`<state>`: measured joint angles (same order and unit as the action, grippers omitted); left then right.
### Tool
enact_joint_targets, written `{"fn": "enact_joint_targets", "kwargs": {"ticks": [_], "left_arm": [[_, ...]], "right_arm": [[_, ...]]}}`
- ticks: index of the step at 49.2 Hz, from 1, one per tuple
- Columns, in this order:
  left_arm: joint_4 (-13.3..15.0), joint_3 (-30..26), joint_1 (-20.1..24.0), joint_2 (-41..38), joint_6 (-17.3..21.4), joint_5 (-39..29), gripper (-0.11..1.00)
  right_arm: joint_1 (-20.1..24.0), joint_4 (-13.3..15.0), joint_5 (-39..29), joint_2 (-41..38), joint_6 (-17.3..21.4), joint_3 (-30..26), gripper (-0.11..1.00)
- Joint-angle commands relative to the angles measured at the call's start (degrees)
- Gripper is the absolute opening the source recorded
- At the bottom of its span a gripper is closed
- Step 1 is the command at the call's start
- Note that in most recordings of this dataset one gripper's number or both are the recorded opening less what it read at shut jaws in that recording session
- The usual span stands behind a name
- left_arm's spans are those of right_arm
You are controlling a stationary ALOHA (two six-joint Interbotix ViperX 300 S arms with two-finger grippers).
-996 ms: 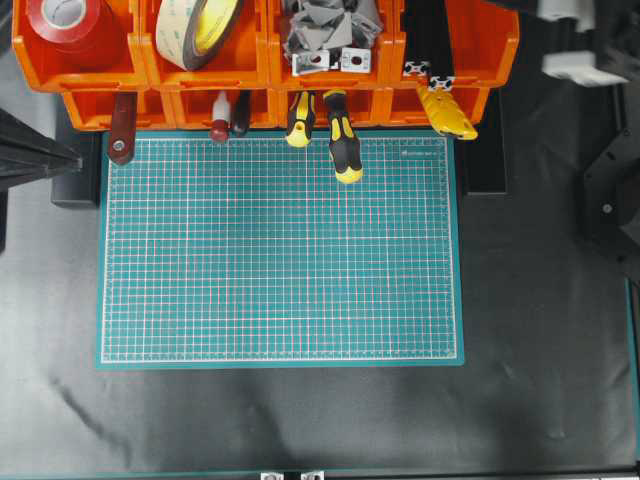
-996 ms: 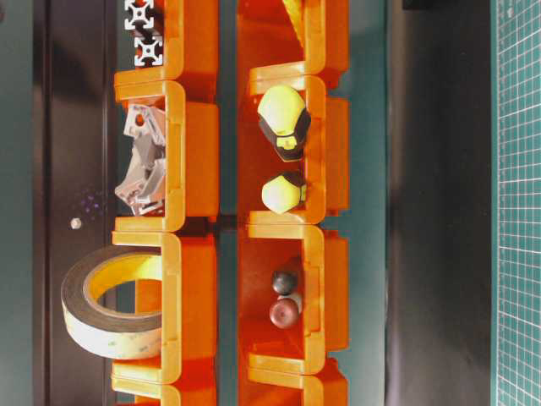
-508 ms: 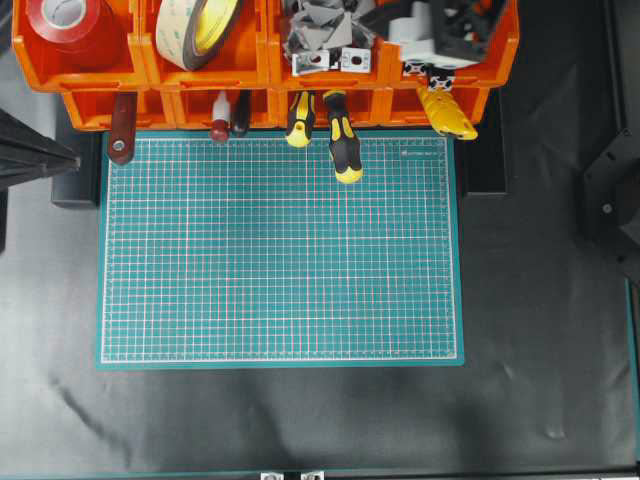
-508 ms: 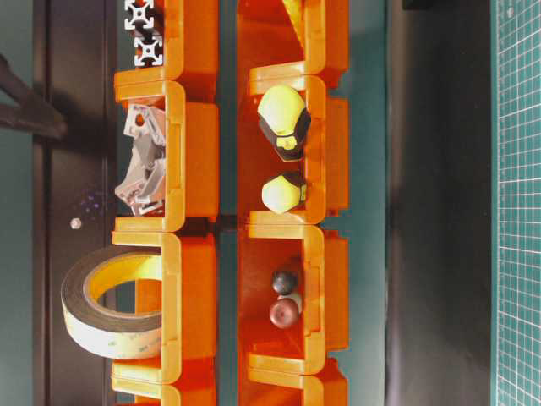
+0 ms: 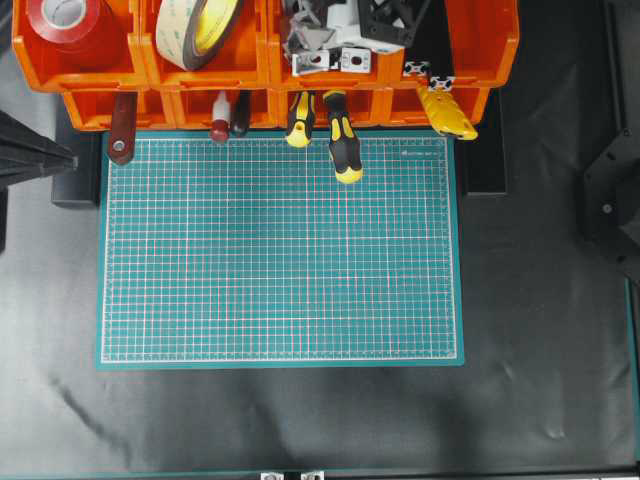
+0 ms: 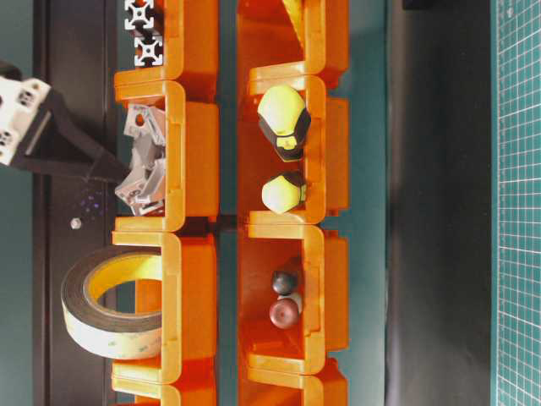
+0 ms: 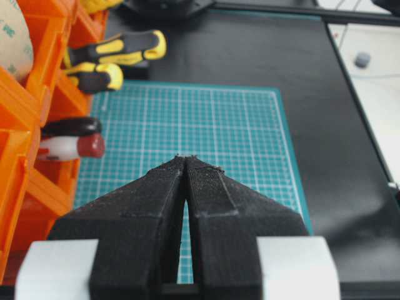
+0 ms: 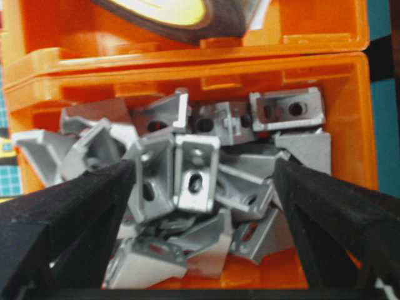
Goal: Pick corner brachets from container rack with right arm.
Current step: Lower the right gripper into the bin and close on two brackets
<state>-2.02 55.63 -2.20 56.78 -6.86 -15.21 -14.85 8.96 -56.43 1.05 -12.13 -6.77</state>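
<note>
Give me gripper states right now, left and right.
Left gripper: shut, holding nothing.
Right gripper: open, jaws straddling the corner brachets in the container rack, nothing gripped yet.

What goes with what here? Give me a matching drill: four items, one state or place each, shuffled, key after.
Items:
1. right gripper
2. left gripper
3. corner brachets
4. red tape roll

States or places:
A. jaws shut, beside the green cutting mat
B. far-left upper bin of the container rack
C. piled loose in an upper orange bin
D. jaws open, one either side of the pile

Pairs: 1-D, 2-A, 3-C, 4-B
</note>
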Motion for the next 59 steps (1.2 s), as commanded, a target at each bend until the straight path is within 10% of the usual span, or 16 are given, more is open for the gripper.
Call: {"fn": "enact_joint_targets", "kwargs": {"ticks": [1, 29, 40, 59], "left_arm": [[-0.2, -2.0, 0.4, 0.1, -0.1, 0.1, 0.0], [-0.2, -2.0, 1.8, 0.9, -0.1, -1.1, 0.0], [-0.2, -2.0, 1.8, 1.0, -0.1, -1.1, 0.0], [-0.2, -2.0, 1.8, 1.3, 0.0, -1.1, 0.0]], "right_arm": [[-0.3, -0.3, 0.8, 0.1, -0.4, -0.9, 0.84], [-0.4, -1.7, 0.8, -0.9, 0.3, 2.1, 0.82], [0.7, -1.3, 0.8, -0.3, -0.1, 2.0, 0.48], [2.1, 0.4, 1.1, 4.0, 0.0, -0.1, 0.48]]}}
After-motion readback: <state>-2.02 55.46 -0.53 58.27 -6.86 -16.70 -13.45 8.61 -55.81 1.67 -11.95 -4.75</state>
